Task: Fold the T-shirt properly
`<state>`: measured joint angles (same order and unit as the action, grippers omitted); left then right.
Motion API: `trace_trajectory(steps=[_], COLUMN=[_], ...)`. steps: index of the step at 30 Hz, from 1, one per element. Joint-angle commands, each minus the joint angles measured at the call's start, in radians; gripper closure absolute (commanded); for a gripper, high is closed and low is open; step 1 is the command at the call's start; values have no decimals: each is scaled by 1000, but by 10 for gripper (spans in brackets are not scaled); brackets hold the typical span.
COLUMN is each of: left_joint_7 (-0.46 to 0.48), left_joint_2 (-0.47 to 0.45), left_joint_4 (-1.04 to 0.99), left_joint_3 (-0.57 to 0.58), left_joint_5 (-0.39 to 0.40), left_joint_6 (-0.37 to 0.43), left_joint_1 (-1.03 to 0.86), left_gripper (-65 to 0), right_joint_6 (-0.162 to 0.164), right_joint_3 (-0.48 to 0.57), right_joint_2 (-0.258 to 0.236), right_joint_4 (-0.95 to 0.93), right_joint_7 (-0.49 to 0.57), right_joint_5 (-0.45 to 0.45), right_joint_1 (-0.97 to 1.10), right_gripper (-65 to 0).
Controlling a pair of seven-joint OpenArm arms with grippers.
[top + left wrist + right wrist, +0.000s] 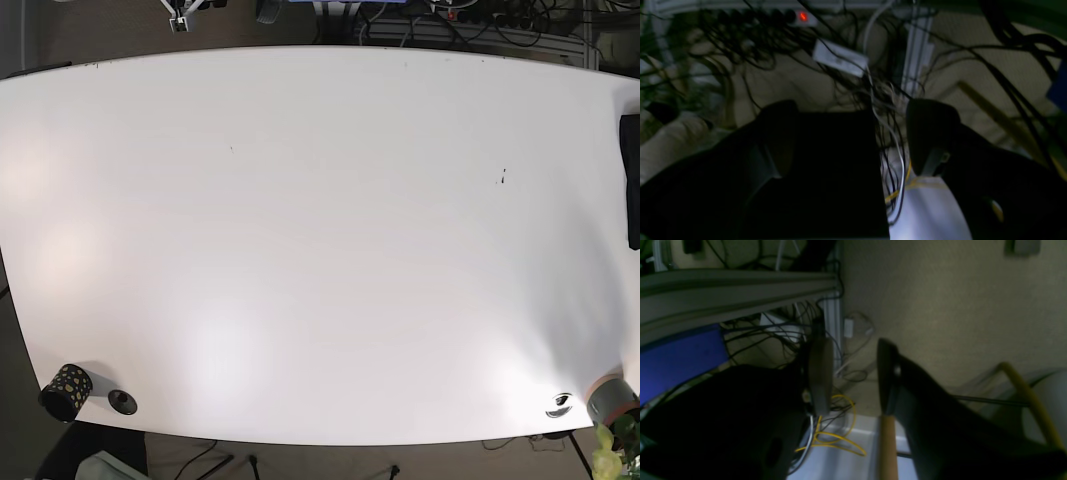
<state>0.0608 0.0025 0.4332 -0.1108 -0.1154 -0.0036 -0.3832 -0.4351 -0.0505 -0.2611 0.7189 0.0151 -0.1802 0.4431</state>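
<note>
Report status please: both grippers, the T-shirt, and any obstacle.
Left gripper open, empty. Right gripper partly shut, empty. Dark cloth, maybe the T-shirt, at table edge. Nothing in the way.

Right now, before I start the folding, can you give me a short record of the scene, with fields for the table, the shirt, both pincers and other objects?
table: wide white tabletop, mostly bare
shirt: only a dark strip at the right border of the base view, cut off by the frame; cannot tell if it is the T-shirt
left pincer: open, above tangled cables, off the table
right pincer: partly shut, above beige floor
near edge: black cup with yellow dots; grey plant pot
</note>
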Motion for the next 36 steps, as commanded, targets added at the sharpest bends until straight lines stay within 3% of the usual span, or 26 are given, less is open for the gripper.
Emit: trace_trajectory(steps=[1,6,20,29,36], left_joint_7=[9,24,23,23,23], left_joint_2=[-17,-14,6,7,9], left_joint_4=[-84,-14,553,619,660], left_joint_3=[-2,-2,4,4,4], left_joint_5=[-2,-2,-2,-2,-2], left_joint_6=[6,6,6,6,4], left_joint_1=[16,-12,-345,-374,-391], left_gripper=[-458,-457,-457,-457,-457], right_joint_6=[-6,-6,-6,-12,-14], right_joint_3=[-2,-5,-10,-15,-94], right_joint_2=[-13,-14,-25,-25,-24], right_joint_4=[-46,3,319,377,519], right_joint_7=[7,6,4,4,3], right_joint_5=[-2,-6,-11,-12,-12], right_joint_1=[-11,20,300,351,428], right_gripper=[-203,-203,-203,-203,-203])
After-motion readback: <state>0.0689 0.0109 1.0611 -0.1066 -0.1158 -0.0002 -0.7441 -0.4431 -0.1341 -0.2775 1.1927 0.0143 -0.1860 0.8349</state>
